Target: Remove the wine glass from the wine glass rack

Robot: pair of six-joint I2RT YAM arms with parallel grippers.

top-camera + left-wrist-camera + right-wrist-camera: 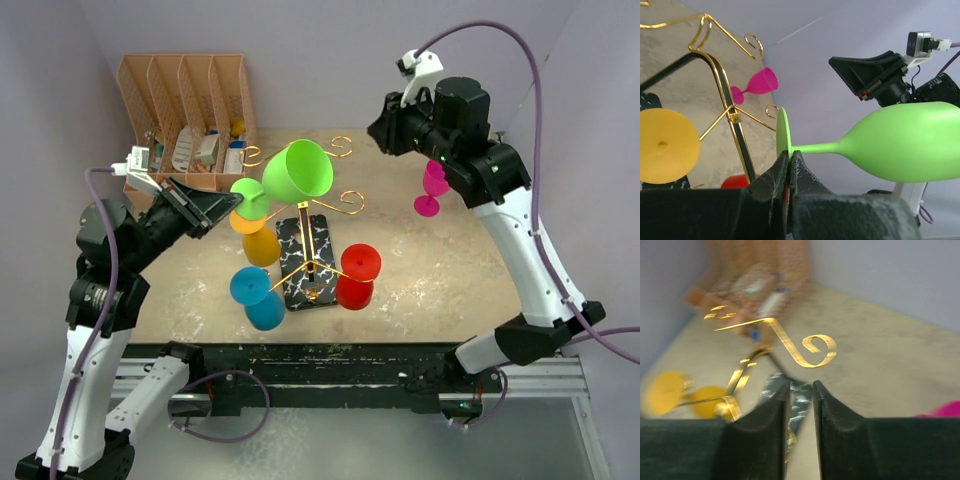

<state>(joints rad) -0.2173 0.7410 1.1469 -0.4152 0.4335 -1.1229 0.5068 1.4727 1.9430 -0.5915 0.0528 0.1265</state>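
Clearly the left claw (790, 157) is clamped on the foot of the green wine glass (900, 142), bowl pointing to 3 o'clock in its wrist view; from above it hangs at 11 o'clock of the wine glass rack (318, 240), apparently free of the hooks; setting it on the bench (420, 270) remains; the right claw (801, 387), narrowed to a slit, holds nothing.

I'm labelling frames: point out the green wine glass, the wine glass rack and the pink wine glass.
green wine glass (905, 140), left wrist view, on its bowl.
wine glass rack (325, 245), top external view, on its marble base.
pink wine glass (435, 182), top external view, on its bowl.
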